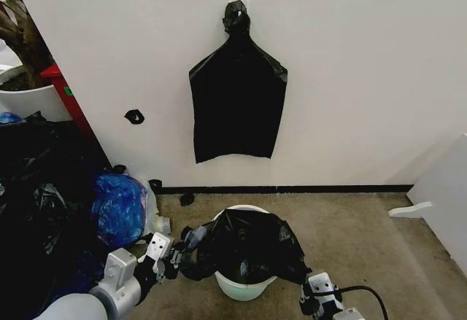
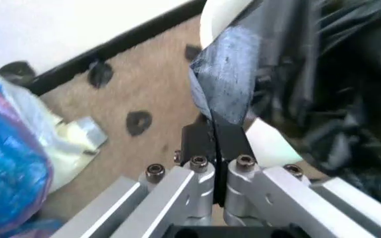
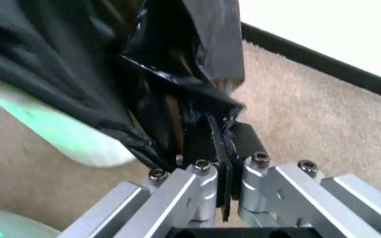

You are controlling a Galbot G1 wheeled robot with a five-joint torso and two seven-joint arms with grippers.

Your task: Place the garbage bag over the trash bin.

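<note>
Black film of the bag (image 1: 248, 243) lay draped over the bin (image 1: 244, 285), each edge pinched tight by the left pincer (image 2: 214, 130) and right pincer (image 3: 217, 130) to spread its mouth across the rim.

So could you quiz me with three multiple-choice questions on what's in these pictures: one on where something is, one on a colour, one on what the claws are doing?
1. Where is the garbage bag?
A. Draped over the trash bin
B. Hung on the wall
C. Flat on the carpet

2. What colour is the shiny bag on the robot's left?
A. Red
B. Blue
C. Green

3. What are the left claw and the right claw doing?
A. Both open
B. One open
C. Both shut on the garbage bag

Answers: 1 A, black plastic spreads across the white rim; 2 B, the head view shows blue; 3 C, each wrist view shows plastic pinched between closed fingers.
</note>
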